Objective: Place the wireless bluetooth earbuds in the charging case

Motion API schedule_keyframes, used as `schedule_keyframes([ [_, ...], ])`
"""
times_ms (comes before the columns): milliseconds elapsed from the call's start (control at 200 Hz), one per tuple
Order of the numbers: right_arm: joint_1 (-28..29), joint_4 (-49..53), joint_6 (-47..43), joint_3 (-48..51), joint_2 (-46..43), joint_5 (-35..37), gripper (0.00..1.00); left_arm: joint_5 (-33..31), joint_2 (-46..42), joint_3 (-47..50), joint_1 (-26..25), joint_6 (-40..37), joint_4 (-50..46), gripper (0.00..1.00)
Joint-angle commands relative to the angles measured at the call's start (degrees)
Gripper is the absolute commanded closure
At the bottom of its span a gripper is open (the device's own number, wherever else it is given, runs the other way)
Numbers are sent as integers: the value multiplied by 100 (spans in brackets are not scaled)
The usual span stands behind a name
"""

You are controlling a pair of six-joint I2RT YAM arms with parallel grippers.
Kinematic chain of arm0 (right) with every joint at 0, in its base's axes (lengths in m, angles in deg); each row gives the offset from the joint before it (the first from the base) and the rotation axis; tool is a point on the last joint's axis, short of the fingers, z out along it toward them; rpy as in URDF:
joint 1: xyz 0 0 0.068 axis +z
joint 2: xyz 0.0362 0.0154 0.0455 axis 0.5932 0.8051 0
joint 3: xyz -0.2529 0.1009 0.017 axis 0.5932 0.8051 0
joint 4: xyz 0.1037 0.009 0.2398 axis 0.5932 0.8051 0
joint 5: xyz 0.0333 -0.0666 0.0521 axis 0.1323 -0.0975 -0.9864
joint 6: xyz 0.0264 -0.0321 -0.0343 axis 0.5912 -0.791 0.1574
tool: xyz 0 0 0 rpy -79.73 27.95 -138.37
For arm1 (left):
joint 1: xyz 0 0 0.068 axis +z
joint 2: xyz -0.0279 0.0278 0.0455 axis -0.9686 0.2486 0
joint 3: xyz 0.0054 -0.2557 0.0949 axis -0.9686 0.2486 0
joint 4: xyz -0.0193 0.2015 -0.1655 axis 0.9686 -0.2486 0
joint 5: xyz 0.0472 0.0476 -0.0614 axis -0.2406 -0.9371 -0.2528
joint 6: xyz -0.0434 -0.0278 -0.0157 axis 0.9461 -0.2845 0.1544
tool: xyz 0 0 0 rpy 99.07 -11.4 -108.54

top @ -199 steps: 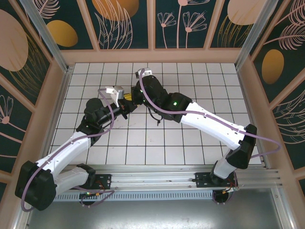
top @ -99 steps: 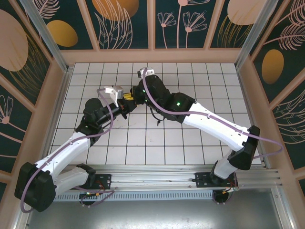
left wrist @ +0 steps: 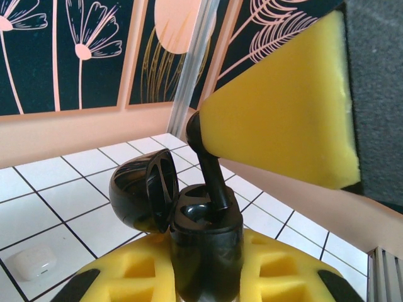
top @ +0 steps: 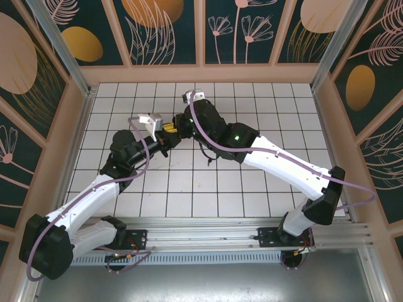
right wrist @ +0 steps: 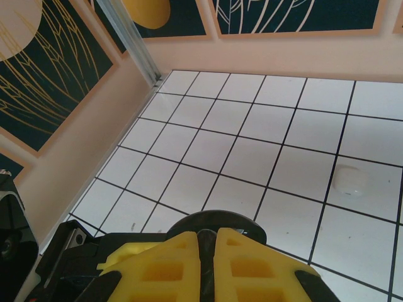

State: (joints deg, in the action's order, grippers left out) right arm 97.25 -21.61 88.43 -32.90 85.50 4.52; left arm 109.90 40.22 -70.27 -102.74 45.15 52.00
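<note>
Light: bright, even, overhead.
Shadows: faint, soft on the tiles (top: 220, 182).
Glare: sheen on the black case (left wrist: 204, 258).
Blur: near pad (left wrist: 283, 107) soft in left wrist view.

Both arms were white shells with chunky black joints, left arm (top: 82, 204) and right arm (top: 283, 165) alike. A purple cable (top: 148, 156) looped along each. The right one had a tiny green light (top: 237, 133) glowing. Right pincer (right wrist: 199, 248) had yellow foam pads (right wrist: 167, 267) with square pockets cut in.

Glossy plastic charging case (left wrist: 204, 251), foam fingers (left wrist: 126, 277)
</note>
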Motion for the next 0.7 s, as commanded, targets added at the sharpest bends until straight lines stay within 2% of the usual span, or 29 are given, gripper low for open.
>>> schedule_keyframes([
  [0,33,169,-122,27,21,32,91,-58,-100,-218,-10,113,224,92],
  [450,40,371,-286,-210,269,264,91,1,-48,-265,-11,125,224,92],
  [696,48,359,-344,-244,274,90,91,-67,-66,-297,-11,265,372,92],
])
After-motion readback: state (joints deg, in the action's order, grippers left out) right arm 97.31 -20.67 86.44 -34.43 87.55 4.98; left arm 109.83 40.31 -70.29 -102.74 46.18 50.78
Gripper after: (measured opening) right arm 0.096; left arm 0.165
